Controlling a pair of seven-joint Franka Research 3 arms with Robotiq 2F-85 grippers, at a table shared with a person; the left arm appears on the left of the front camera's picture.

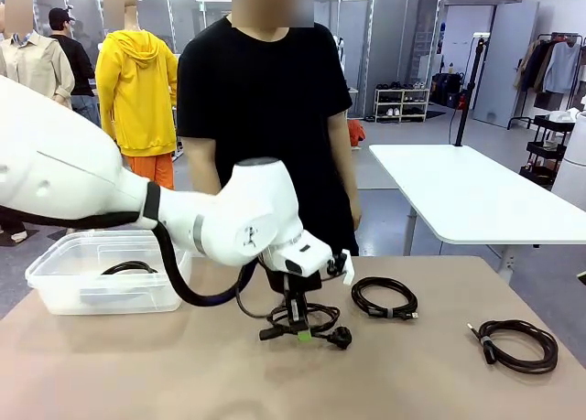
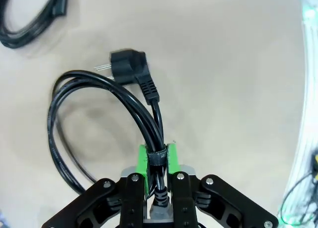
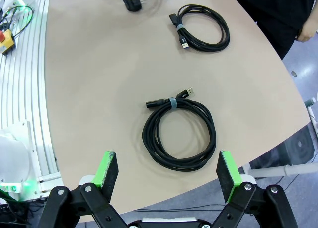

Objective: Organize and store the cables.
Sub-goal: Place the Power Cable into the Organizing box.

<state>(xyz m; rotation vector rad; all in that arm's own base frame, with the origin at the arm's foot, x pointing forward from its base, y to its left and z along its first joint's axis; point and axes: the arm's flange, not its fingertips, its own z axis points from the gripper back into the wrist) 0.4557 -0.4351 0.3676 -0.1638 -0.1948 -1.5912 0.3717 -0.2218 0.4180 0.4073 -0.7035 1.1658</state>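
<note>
1. The table (image 1: 110, 374) fills the lower half of the front view. Two coiled cables lie on it and a third is held just above it, so work them one at a time.
2. Your left arm (image 1: 82, 182) reaches from the left edge to the centre of the front view. Lift straight up first, so the hanging loops stay clear of the tabletop before you swing left.
3. The clear bin (image 1: 50, 287) sits at lower left with one stored cable (image 1: 128, 267) inside. I judge it the drop point. Aim over its open middle, not the rim.
4. The power cord (image 2: 144, 121) hangs at lower centre of the front view, under the left gripper. Its loops fan out loosely, so expect sag and swing and move slowly.
5. The middle cable (image 1: 403, 307) lies right of centre, and the right-hand cable (image 1: 549, 351) at lower right, well apart from it.
6. The left gripper (image 2: 158, 163) is pressed together on the power cord at its band (image 2: 159, 156) — a good spot, since every strand is gathered there. Check that no strand sits outside the pads (image 2: 143, 161).
7. The right gripper (image 3: 168, 172) is spread wide at the bottom of the right wrist view, holding nothing, above the right-hand cable.
8. The plug (image 2: 130, 65) lies in the upper left of the left wrist view and hangs from the gripped cord — keep it clear of the bin wall.
</note>
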